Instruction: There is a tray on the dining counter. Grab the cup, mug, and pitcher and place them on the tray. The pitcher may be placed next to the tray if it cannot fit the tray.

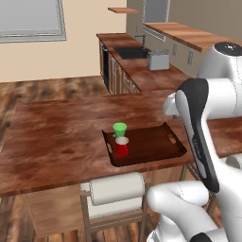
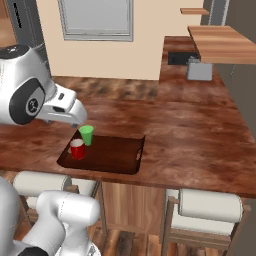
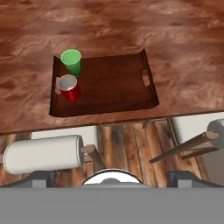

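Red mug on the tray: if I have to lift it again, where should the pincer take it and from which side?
Probably from above, across the rim of the red mug. It stands upright with its mouth open, close beside the green cup at the handle end of the tray. Set the fingers so neither goes between mug and cup. The mug's own handle can't be made out.

Count at this moment: one tray (image 3: 109, 87) on the tabletop (image 3: 183, 52), at its near edge. On the tray, at one short end: one green cup (image 3: 71, 61) and one red mug (image 3: 69, 87), just beside each other; two drinking vessels in all. Two cut-out handles on the tray, one per short end. Stools with pale cushions below the tabletop's near edge: two (image 2: 42, 185) (image 2: 210, 206). One toaster (image 1: 158, 60) on the far counter, well apart from the tray.
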Controlling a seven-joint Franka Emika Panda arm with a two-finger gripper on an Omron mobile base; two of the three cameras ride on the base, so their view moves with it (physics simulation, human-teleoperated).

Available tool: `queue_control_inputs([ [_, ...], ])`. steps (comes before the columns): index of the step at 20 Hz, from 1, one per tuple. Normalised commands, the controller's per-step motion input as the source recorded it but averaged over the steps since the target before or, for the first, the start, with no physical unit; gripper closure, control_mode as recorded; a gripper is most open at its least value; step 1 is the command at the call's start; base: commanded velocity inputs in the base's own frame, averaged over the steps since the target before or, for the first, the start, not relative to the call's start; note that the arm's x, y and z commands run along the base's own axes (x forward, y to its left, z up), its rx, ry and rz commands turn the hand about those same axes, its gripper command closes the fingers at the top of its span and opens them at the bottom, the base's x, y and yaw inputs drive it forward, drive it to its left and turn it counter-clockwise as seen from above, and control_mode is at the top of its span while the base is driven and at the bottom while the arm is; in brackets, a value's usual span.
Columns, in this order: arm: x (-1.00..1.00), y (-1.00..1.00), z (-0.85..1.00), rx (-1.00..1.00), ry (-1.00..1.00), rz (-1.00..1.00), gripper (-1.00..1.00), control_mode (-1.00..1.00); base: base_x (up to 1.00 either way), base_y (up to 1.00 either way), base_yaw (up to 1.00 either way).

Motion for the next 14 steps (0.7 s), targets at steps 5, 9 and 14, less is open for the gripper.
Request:
queue_control_inputs([
  [5, -0.01, 0.00, -0.19, 0.06, 0.00, 0.00, -1.00, -1.00, 0.00, 0.00, 0.00],
  [9, -0.08, 0.00, -0.20, 0.00, 0.00, 0.00, -1.00, 1.00, -0.11, 0.00, 0.00],
  [14, 0.00, 0.00, 0.00, 0.00, 0.00, 0.00, -1.00, 1.00, -0.90, 0.00, 0.06],
])
